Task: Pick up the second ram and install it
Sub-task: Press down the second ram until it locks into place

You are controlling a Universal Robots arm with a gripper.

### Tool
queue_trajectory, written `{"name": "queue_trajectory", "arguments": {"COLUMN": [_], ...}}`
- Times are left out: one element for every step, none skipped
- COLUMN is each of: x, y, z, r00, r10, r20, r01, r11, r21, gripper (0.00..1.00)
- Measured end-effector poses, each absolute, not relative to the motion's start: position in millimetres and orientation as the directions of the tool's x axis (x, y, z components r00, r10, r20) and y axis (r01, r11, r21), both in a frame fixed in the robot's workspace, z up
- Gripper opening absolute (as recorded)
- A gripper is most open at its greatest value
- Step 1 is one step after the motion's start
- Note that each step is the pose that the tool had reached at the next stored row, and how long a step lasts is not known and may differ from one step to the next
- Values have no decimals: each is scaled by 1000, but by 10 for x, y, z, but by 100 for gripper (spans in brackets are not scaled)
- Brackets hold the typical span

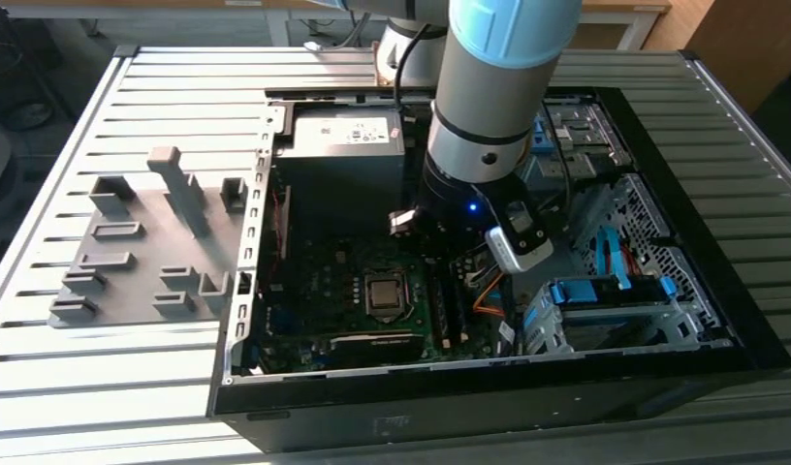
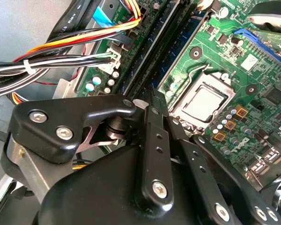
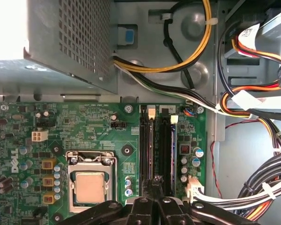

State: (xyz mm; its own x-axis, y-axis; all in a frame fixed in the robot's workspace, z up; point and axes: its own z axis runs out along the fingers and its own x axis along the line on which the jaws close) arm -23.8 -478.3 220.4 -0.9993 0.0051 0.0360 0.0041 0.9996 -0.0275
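The second ram (image 2: pixel 174 52) shows in the second wrist view as a thin, long, dark blue-green strip seen along its edge. It lies in line with the long black memory slots (image 3: pixel 166 150) and runs away from the tips of the pincer (image 2: pixel 155 101). The pincer's fingers (image 2: pixel 151 140) are pressed close together with only a slit between them, and their tips are down at the near end of that strip. They do not pinch the stick; whether they bear on its edge cannot be told.

In the exterior view, well off to the pincer's side on the exterior view's left, a grey moulded holder tray (image 1: pixel 137 252) lies flat on the table (image 1: pixel 59 387). The table top is made of pale metal slats. Nearer the pincer stands the open black computer case (image 1: pixel 499 407), lying on its side with the green motherboard (image 1: pixel 318 300) facing up. The processor socket (image 1: pixel 385 294) sits just beside the pincer, towards the exterior view's left, and the grey power supply (image 1: pixel 344 136) lies beyond it at the back of the case. The arm (image 1: pixel 499 87), grey with a light blue joint, comes straight down into the case over the slots. A bundle of black, yellow and orange cables (image 2: pixel 75 42) passes close by the fingers. On the exterior view's right of the pincer are the drive cages with blue plastic brackets (image 1: pixel 603 291).

Behind the table, wooden furniture (image 1: pixel 744 39) stands at the exterior view's far right.
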Motion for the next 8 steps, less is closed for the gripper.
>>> {"name": "queue_trajectory", "arguments": {"x": [-238, -238, -238, -238, -238, -238, -238, -238], "y": [-4782, -4782, -4782, -4782, -4782, -4782, -4782, -4782], "z": [2202, 2201, 2199, 2199, 2198, 2197, 2197, 2195], "r00": [-999, -999, -999, -999, -999, -999, -999, -999], "r10": [5, 5, 5, 5, 5, 5, 5, 5], "r20": [36, 36, 36, 36, 36, 36, 36, 36], "r01": [4, 4, 4, 4, 4, 4, 4, 4], "r11": [1000, 1000, 1000, 1000, 1000, 1000, 1000, 1000], "r21": [-27, -27, -27, -27, -27, -27, -27, -27], "gripper": [11, 11, 11, 11, 11, 11, 11, 11]}}
